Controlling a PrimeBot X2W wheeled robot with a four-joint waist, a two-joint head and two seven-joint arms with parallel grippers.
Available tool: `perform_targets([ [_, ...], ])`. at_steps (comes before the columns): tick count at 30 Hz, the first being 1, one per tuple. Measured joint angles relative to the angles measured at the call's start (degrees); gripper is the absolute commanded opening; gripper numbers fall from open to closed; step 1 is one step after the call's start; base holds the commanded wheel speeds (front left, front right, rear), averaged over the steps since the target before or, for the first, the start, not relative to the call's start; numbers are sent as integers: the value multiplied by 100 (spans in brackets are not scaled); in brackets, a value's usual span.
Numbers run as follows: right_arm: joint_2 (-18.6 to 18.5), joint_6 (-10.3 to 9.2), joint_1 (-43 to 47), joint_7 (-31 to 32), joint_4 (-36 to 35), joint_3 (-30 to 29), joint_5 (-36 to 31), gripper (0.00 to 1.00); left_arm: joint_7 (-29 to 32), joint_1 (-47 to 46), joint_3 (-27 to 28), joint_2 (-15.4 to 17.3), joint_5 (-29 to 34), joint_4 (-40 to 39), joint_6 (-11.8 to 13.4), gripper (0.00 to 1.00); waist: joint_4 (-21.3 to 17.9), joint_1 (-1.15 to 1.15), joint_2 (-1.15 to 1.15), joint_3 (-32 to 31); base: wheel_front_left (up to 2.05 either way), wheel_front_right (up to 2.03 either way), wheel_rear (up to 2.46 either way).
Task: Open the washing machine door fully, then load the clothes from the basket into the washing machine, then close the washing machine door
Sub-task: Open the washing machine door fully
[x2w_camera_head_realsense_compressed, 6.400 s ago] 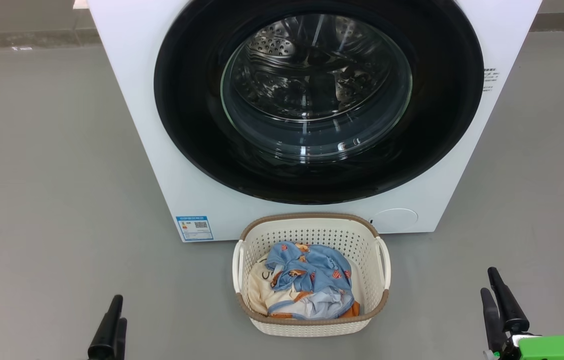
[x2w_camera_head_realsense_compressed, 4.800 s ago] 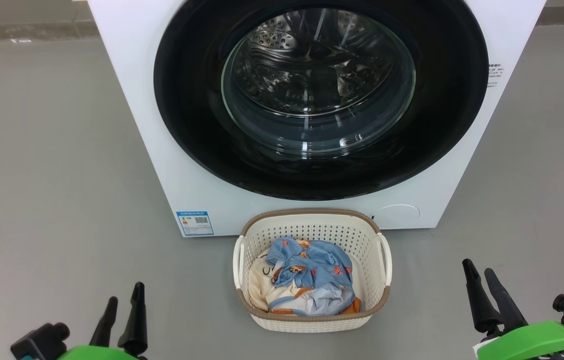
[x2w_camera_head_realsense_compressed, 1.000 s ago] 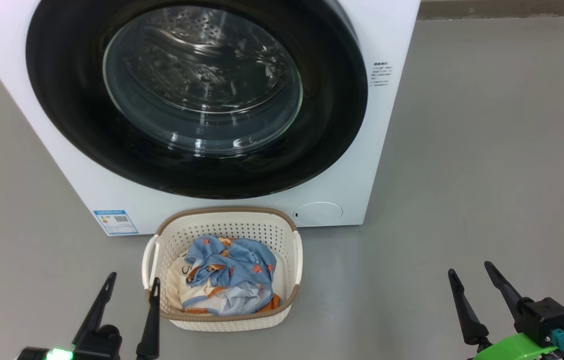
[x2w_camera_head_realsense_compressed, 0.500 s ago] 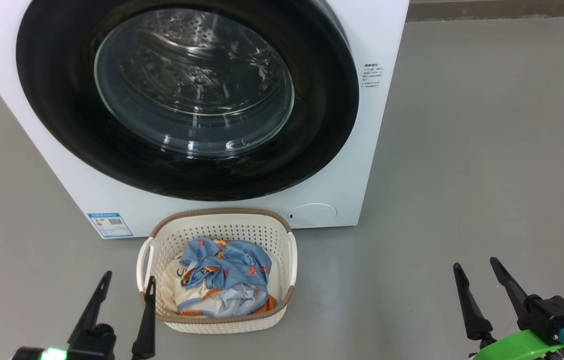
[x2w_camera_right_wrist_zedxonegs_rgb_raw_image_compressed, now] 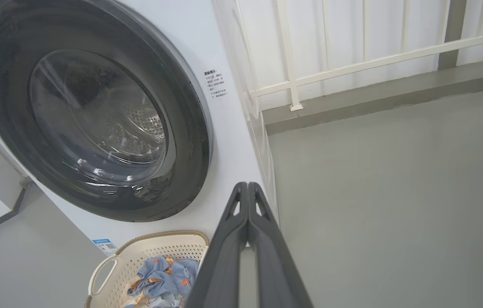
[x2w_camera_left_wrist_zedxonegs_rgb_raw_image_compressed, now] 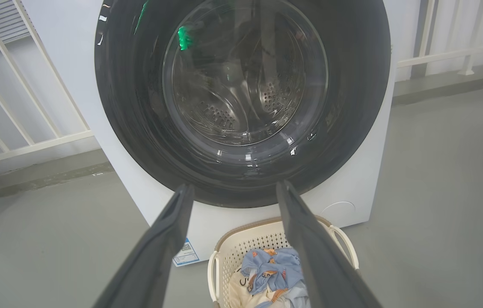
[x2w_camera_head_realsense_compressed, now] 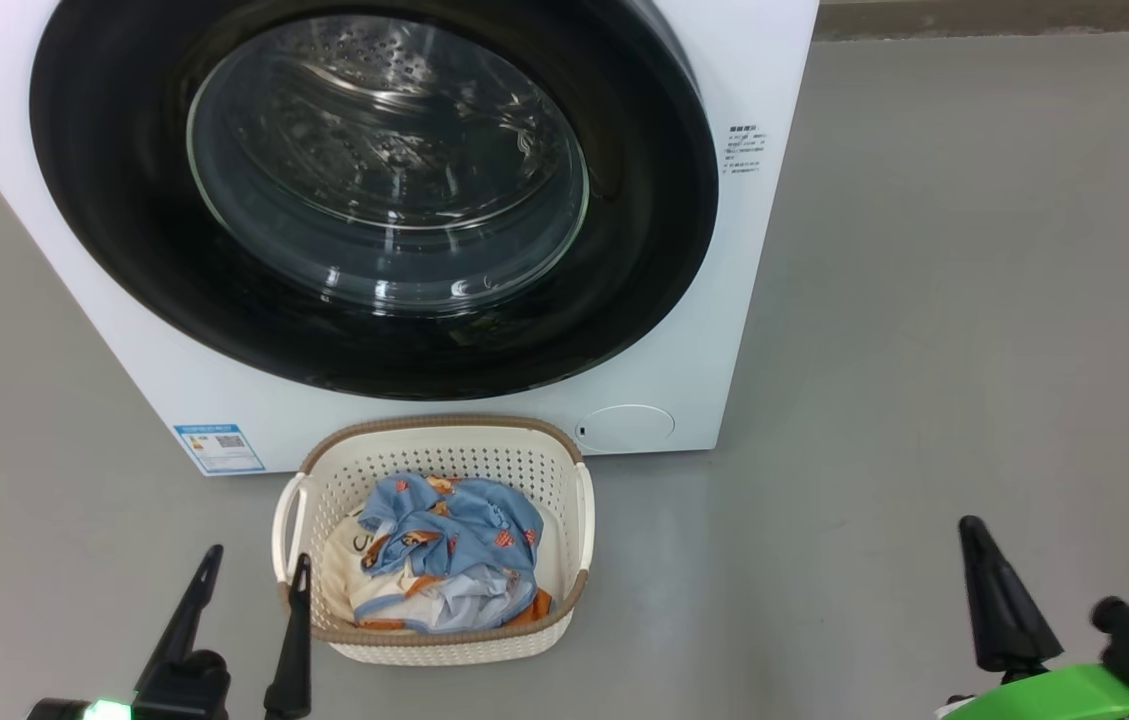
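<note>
Two jaws that stood apart half a second ago are now pressed flat together, and that is the one real change.

In the head view, the right gripper (x2w_camera_head_realsense_compressed: 971,525) at the lower right shows as a single dark spike. It is clenched on nothing, over bare floor (x2w_camera_head_realsense_compressed: 924,330), well apart from everything else. The left gripper (x2w_camera_head_realsense_compressed: 258,556) at the lower left is as it was, its jaws released and empty, one finger just beside the basket (x2w_camera_head_realsense_compressed: 444,428). The washing machine door (x2w_camera_head_realsense_compressed: 644,250) sits shut, flush in the front of the washing machine (x2w_camera_head_realsense_compressed: 764,250). The basket stands on the floor against the foot of the machine. The clothes (x2w_camera_head_realsense_compressed: 454,530) are heaped inside it, untouched.

In the left wrist view, the spread jaws frame the lower part of the door, with the basket and its blue garments between them further down. The black rim runs unbroken all round.

In the right wrist view, the two fingers meet along their whole length. They point towards the machine's front right corner, and the door's right edge lies up and to the left of them.

To my eye, closing up like this makes one slim tip for working at the door's right edge. If so, the first step is only being prepared. The door has yet to be opened and nothing is loaded.
</note>
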Motion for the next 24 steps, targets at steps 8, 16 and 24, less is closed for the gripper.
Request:
perform_targets([
  [8, 162, 0, -7, -3, 99, -467, 2273, 0, 0, 15, -2, -51, 9, -32, 0, 100, -1, 0, 0, 44, 0, 0, 0],
  [16, -3, 0, -137, -5, 312, -633, 4756, 0, 0, 140, 4, -78, 8, -94, 0, 100, 12, 0, 0, 78, 0, 0, 0],
  [24, -638, 0, -564, 265, 550, -798, 6717, 0, 0, 280, -52, -148, 8, -210, -37, 100, 3, 0, 0, 222, 0, 0, 0],
])
